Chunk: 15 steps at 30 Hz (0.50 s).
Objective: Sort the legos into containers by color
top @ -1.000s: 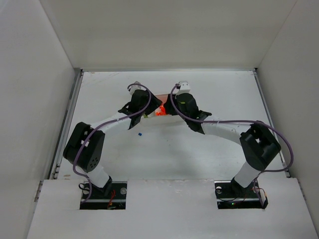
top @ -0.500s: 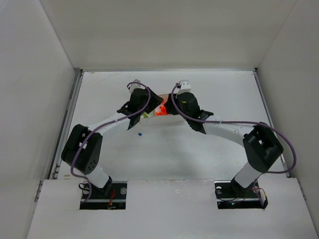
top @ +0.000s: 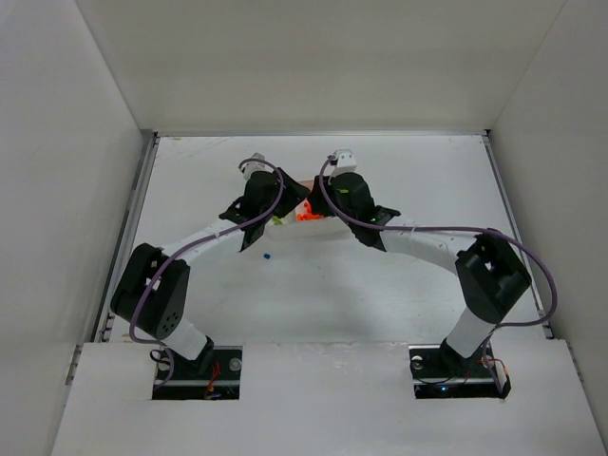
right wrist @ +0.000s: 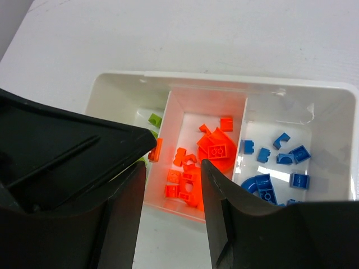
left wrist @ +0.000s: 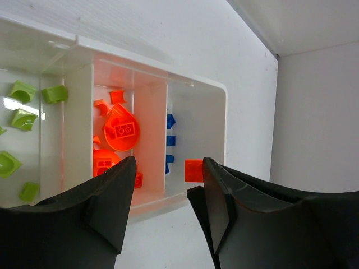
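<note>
Nearest my bases, one blue lego (top: 268, 255) is lying alone on the matte white table (top: 399, 285), just short of the tray. It is staying where it was a second ago, so I am judging it as not yet sorted.

A little farther, my left claw (left wrist: 169, 168) and right claw (right wrist: 178, 157) are hanging over the near wall of the tray (right wrist: 235, 77). Both have their jaws apart and are clamping nothing. Over the last second both wrists are creeping slightly to the left and the left elbow is sinking back. The jaws are keeping their width and the tray is not shifting. I am guessing this is only lining up, with no lego changing place. A small orange square (left wrist: 193, 170) is showing just beside my left claw's right jaw; I cannot tell if it is lying in the blue compartment.

Farther in, the tray is showing as thin, glossy white plastic that is letting some light through. Green legos (left wrist: 22, 92) are sitting in the left compartment, orange legos (right wrist: 216, 148) in the middle and blue legos (right wrist: 299, 152) in the right. They are hard, shiny bits: some arched, some square, one round with studs.
</note>
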Tool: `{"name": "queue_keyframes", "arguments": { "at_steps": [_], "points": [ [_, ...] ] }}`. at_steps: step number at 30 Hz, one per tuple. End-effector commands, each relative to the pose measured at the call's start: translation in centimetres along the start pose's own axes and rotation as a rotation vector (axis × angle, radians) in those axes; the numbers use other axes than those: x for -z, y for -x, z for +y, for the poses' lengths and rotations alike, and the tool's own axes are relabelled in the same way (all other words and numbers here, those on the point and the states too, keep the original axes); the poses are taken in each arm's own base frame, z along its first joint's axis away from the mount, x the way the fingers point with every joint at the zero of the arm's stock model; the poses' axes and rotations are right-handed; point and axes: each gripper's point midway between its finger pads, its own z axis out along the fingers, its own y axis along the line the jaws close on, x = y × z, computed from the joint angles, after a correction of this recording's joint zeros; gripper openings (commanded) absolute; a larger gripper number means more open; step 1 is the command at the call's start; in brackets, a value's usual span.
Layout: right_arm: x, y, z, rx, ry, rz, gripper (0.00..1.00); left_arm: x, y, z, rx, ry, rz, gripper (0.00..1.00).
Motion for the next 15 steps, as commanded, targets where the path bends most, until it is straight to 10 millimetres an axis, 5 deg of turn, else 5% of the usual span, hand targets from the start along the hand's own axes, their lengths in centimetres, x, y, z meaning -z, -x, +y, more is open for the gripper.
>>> {"name": "queue_keyframes", "arguments": {
  "at_steps": [1,15],
  "points": [
    [-0.8,1.4,1.5,-0.002,0.034,-0.031,0.50,1.1,1.3,-1.8,0.015,-0.058,-0.037,0.48],
    [-3.1,0.4,-0.8,-0.005,-0.014,0.006,0.50,0.4,1.6,0.2,0.007,-0.007,-0.037,0.47]
  ]
}}
